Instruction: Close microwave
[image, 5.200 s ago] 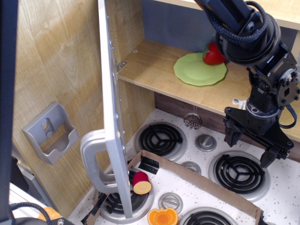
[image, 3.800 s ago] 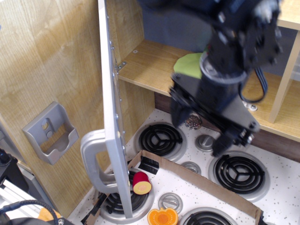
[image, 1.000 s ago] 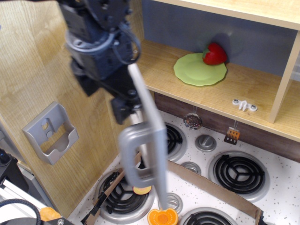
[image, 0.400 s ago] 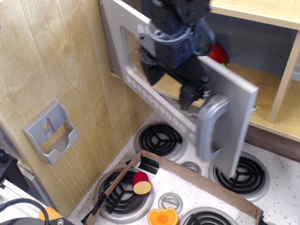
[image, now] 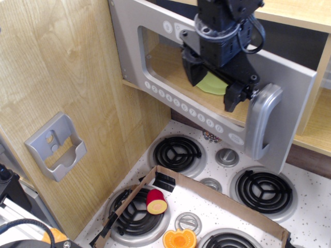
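The microwave is a wooden compartment at the top with a wide grey door (image: 155,57), hinged at the left. The door stands most of the way swung in, its right edge still out from the compartment front. It has a clear window, a row of round buttons (image: 176,101) and a big silver D-handle (image: 261,121) at its right end. My gripper (image: 212,85) is against the door's outer face, just left of the handle, fingers spread and holding nothing. A green plate (image: 214,82) shows between the fingers, inside the compartment.
A small grey holder (image: 56,146) hangs on the wooden wall at the left. Below is a toy stove with coil burners (image: 178,153) and knobs (image: 226,157). A cardboard strip (image: 217,196), a red toy food piece (image: 155,201) and an orange piece (image: 179,240) lie on it.
The door has swung from wide open, edge-on at the left, to nearly shut. My gripper came from the right, went round to the door's outer face and has pushed it rightward.
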Tool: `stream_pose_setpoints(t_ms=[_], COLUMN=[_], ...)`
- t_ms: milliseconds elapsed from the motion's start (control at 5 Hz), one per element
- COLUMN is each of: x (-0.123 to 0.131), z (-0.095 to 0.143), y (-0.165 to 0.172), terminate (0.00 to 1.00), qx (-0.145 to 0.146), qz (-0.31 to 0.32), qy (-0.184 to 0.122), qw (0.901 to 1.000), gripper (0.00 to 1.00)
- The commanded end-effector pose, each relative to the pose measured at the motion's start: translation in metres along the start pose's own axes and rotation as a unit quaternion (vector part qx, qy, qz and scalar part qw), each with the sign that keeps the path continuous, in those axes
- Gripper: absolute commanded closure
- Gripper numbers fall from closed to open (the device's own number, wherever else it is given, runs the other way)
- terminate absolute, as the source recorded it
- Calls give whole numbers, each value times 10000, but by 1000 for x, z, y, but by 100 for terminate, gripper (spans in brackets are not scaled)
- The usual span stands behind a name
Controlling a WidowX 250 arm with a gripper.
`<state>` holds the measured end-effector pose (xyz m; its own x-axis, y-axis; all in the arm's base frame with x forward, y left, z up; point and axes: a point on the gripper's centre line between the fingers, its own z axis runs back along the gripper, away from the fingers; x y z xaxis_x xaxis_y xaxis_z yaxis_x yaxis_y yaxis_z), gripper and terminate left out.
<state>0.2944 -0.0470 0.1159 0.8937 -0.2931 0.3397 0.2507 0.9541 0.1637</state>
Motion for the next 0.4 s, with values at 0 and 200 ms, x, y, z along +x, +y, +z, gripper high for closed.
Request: stream_pose_setpoints(t_ms=[0, 200], x=[37, 51], z=[10, 11], y=[1, 3], terminate=[0, 0], qx=[1, -7], qz=[-237, -319], qy=[-382, -443], qw=[9990, 9985], gripper=[0, 0])
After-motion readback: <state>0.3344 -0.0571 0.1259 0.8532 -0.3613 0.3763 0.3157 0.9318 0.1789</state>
